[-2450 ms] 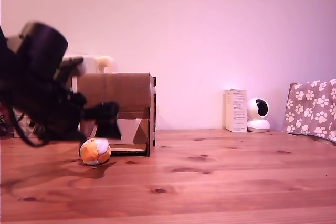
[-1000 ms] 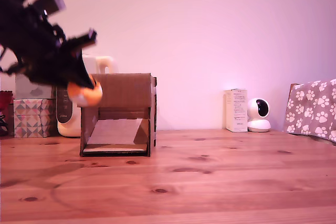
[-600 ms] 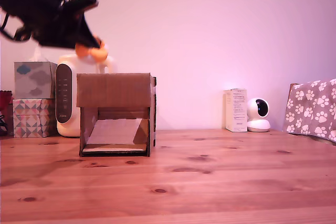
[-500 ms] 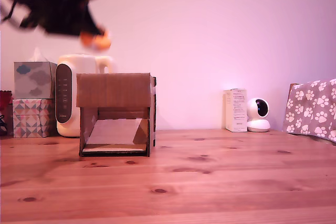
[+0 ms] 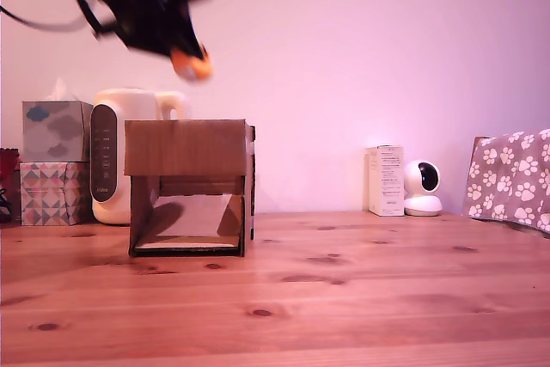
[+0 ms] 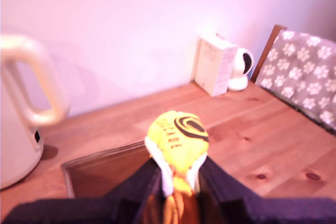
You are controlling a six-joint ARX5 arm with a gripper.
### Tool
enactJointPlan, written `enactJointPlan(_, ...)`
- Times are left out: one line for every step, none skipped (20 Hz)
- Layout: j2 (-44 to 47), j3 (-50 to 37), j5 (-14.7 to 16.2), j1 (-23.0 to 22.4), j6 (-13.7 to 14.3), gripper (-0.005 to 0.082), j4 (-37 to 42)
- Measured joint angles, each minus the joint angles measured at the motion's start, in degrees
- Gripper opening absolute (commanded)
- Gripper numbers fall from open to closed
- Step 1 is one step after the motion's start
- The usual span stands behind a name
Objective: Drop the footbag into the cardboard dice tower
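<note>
Claw pinches the footbag high above the tower, blurred, toward the exterior view's left. Wooden table; plain wall behind; kettle and tissue boxes far left, white box, camera and paw-print fabric right.

Wrist view: fingers grip the footbag over the tower's open top.

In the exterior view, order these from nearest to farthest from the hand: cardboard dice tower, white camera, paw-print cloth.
1. Cardboard dice tower, just below the hand, which holds the footbag.
2. White camera, toward the view's right.
3. Paw-print cloth, at the right edge.
</note>
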Motion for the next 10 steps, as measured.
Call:
enactJointPlan(1.99, 1.97, 0.0, 0.0, 0.17, 0.0095, -1.22)
enactJointPlan(3.65, 3.87, 0.02, 0.02, 0.26, 0.0095, -2.12)
enactJointPlan(5.18, 5.88, 0.02, 0.17, 0.42, 0.0095, -2.71)
enactJointPlan(5.99, 7.1, 0.0, 0.33, 0.42, 0.0095, -2.93)
enactJointPlan(6.32, 7.65, 0.0, 0.5, 0.48, 0.0104, -3.17)
enactJointPlan(6.34, 7.67, -0.02, 0.55, 0.96, 0.0149, -3.26)
enactJointPlan(6.34, 7.67, 0.0, 0.59, 1.09, 0.0222, -3.26)
enactJointPlan(6.34, 7.67, -0.02, 0.79, 1.14, 0.0339, -3.32)
enactJointPlan(6.36, 7.67, -0.02, 0.85, 1.33, 0.0496, -3.32)
enactJointPlan(6.36, 7.67, -0.02, 0.87, 1.95, 0.0632, -3.28)
